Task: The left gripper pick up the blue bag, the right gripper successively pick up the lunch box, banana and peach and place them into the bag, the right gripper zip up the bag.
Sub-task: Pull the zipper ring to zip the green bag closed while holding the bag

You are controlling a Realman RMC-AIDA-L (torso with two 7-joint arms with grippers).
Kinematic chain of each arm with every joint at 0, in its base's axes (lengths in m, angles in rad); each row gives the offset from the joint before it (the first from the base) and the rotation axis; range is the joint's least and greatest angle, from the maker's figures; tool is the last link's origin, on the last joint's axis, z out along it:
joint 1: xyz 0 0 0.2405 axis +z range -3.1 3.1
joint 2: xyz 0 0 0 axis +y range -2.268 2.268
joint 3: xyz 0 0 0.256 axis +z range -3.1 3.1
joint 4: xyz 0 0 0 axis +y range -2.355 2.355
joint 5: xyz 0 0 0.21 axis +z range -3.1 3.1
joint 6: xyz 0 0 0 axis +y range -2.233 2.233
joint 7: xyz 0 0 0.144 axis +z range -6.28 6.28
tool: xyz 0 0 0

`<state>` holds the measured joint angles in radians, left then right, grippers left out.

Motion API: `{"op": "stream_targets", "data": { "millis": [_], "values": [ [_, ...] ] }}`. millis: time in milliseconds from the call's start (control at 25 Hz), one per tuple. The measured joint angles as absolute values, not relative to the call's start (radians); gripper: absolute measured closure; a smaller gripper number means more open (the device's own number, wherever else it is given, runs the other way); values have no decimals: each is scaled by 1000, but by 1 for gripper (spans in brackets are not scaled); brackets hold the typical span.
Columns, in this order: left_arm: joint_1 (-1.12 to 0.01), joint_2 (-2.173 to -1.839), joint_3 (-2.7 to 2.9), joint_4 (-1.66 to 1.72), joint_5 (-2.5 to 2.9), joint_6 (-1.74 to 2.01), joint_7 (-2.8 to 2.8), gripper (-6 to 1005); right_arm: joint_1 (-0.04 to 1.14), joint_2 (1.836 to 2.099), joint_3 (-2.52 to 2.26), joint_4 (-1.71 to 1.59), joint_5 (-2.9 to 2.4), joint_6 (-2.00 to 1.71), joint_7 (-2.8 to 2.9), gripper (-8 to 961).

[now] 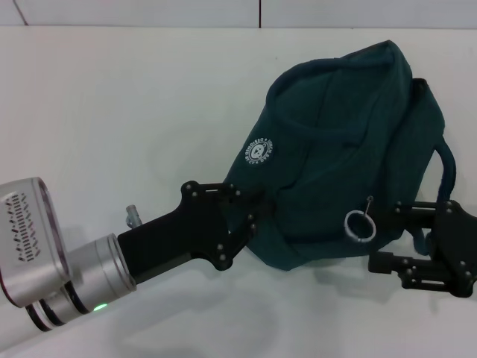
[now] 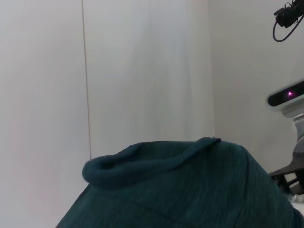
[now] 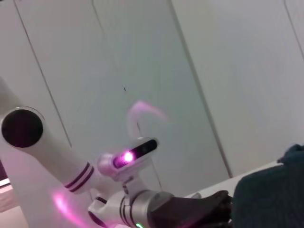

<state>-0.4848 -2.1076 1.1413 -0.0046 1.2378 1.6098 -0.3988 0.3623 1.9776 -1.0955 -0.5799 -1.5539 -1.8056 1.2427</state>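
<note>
Head view: blue bag [image 1: 350,149] sits on the white table [image 1: 112,112], filling the 1 to 3 o'clock part of the frame, white round logo [image 1: 260,151] facing up-left. Bag looks shut; no lunch box, banana or peach in sight.

Left gripper [image 1: 250,212] comes in from 8 o'clock, silver wrist with green light at the lower left. Its 2 fingers [image 1: 237,195] are pressed into the bag's left edge fabric, so it's clamped on the bag.

Right gripper [image 1: 387,239] is at 4 o'clock, at the bag's lower right corner. Upper finger reaches toward the metal ring pull [image 1: 358,224], which hangs off the bag's near edge; lower finger sits below it. The jaws are open, not closed on the ring, just beside it.

Left wrist view: bag fabric [image 2: 190,185] fills the near field, wall behind, part of the other arm at the far edge.

Right wrist view: left arm's silver wrist [image 3: 137,206] and black claw against the bag [image 3: 270,194].
</note>
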Motion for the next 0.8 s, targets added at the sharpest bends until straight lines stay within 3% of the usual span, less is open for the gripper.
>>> {"op": "stream_targets", "data": {
  "millis": [640,800],
  "values": [
    [-482,-2108,1141,-5,1238,1609,-399,840,356,1975,-1079,-582,-1546,-1839,1247,362],
    [-481,-2108,1141,-5,1238,1612,-407,840,329,1989,-1017,-614,-1541,-1881,1207,362]
  ]
}}
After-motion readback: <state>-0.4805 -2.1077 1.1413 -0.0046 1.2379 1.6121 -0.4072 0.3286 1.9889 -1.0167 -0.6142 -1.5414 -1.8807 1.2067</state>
